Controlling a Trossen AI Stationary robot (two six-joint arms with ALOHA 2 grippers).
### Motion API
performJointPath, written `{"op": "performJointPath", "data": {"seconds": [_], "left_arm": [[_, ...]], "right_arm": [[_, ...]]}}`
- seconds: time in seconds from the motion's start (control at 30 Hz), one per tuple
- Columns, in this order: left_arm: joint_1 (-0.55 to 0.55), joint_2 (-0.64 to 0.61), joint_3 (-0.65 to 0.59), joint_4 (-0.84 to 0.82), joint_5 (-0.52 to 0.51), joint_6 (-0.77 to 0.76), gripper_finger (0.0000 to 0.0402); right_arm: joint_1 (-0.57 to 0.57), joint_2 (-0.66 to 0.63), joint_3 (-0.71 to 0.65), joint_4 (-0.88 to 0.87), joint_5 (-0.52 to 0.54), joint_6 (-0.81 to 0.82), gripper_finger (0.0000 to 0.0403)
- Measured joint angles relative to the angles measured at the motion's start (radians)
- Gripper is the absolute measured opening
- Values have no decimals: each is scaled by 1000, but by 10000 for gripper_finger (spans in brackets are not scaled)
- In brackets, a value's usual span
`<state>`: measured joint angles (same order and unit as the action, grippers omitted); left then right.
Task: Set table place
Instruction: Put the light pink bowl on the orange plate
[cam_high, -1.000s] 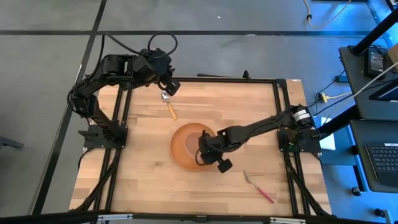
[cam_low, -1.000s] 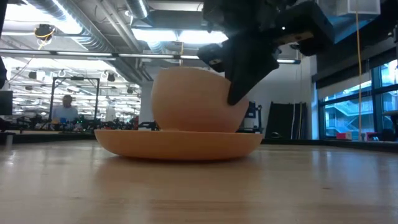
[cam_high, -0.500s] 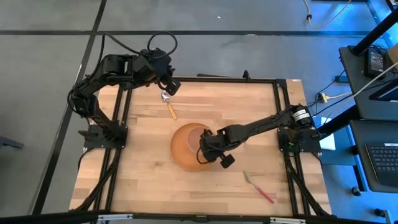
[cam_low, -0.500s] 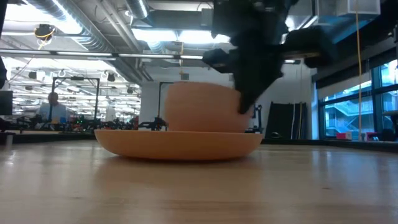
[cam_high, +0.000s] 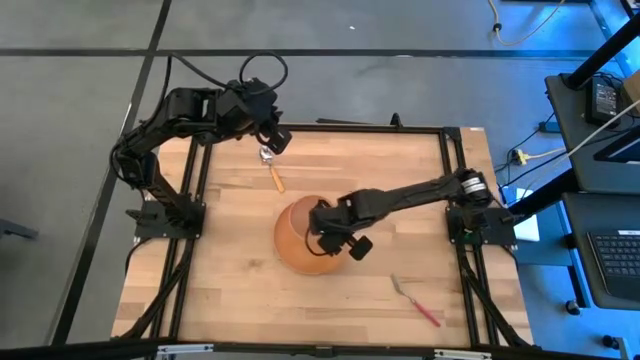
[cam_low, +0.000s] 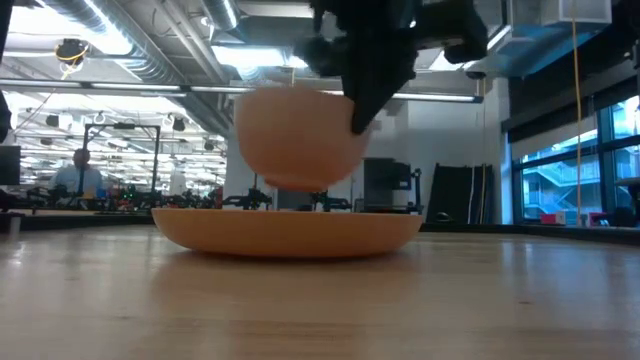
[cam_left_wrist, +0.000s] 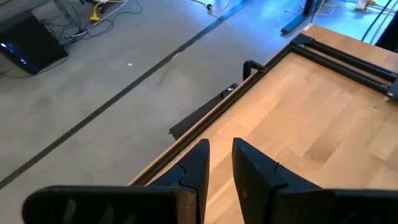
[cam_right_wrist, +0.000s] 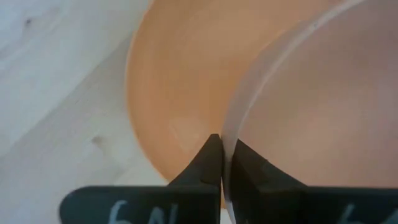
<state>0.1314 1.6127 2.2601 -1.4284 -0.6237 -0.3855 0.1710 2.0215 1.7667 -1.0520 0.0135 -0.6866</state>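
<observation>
A wide orange plate (cam_high: 288, 257) lies at the middle of the plank table (cam_high: 220, 280). Just above it hangs a pale-orange bowl (cam_low: 300, 135), with my right gripper (cam_right_wrist: 222, 155) shut on it. A wooden-handled spoon (cam_high: 272, 174) lies on the table at the far left. Over its far end, my left gripper (cam_high: 272, 140) waits, open with nothing between its fingers (cam_left_wrist: 198, 163). A red-handled fork (cam_high: 420, 306) lies on the table at the near right. My right gripper pinches the bowl's rim (cam_right_wrist: 231, 134) between its two fingers, one inside the bowl and one outside. The fingers point steeply down from above. The bowl hangs tilted, lifted clear of the plate (cam_low: 290, 228).
A black metal frame (cam_high: 450, 180) edges the table, and both arm bases stand on it at the left and right sides. Bare planks lie near the front edge and to the plate's left. A person shows far off in the room behind.
My right gripper has risen and gone a little toward the table's left, rolling its wrist. The bowl, which sat in the plate half a second ago, now hangs clear above it, tilted.
</observation>
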Motion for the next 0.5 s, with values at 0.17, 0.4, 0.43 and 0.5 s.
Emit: {"op": "performJointPath", "data": {"seconds": [0.17, 0.4, 0.43, 0.5], "left_arm": [[-2, 4, 0, -3, 15, 3, 63], [-2, 4, 0, -78, 15, 2, 63], [-2, 4, 0, -94, 15, -1, 63], [-2, 4, 0, -117, 15, -10, 63]], "right_arm": [[1, 145, 126, -140, 48, -14, 11], [-1, 218, 270, -181, 66, 46, 11], [0, 217, 285, -185, 63, 62, 11], [0, 215, 313, -186, 33, 99, 11]]}}
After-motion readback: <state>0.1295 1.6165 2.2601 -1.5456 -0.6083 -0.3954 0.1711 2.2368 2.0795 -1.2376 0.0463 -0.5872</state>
